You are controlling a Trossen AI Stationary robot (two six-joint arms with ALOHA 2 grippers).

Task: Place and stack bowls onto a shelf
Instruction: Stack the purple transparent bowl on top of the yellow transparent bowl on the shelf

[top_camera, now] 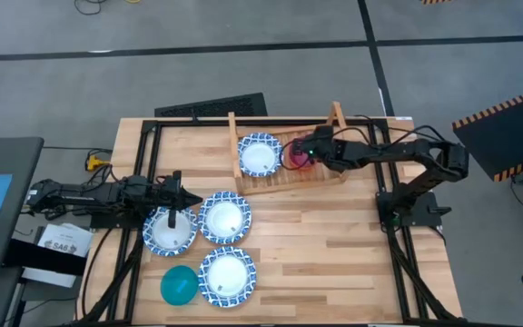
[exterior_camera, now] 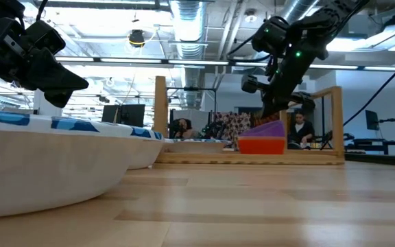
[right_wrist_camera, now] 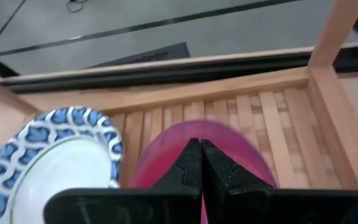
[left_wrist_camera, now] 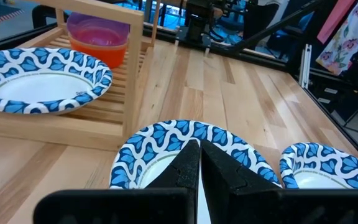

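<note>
The wooden shelf (top_camera: 323, 174) stands at the table's far middle. On its slats sit one white blue-rimmed bowl (top_camera: 259, 154) and a purple bowl (exterior_camera: 269, 128) tilted inside an orange bowl (exterior_camera: 261, 145). My right gripper (top_camera: 303, 154) is shut and points down into the purple bowl (right_wrist_camera: 160, 155). Three more white bowls rest on the table's near left part (top_camera: 171, 232), (top_camera: 224, 218), (top_camera: 227, 275), with a teal bowl (top_camera: 179, 284) beside them. My left gripper (left_wrist_camera: 199, 163) is shut and hangs above the leftmost white bowl (left_wrist_camera: 166, 140), clear of it in the low view. No yellow bowl shows. My right gripper comes from above, slanting in from the table's right, and its shut fingertips (right_wrist_camera: 191, 155) are over the inside of the purple bowl. The fingers hide the spot, so I cannot tell whether they touch it. The bowl rests tilted in the orange one.
A black metal frame (top_camera: 152, 136) runs round the table's edges, with posts near both arms. A dark flat object (top_camera: 212, 106) lies beyond the far edge. Bare wood spreads over the table's near right part (top_camera: 334, 254). People sit in the room behind (exterior_camera: 298, 130).
</note>
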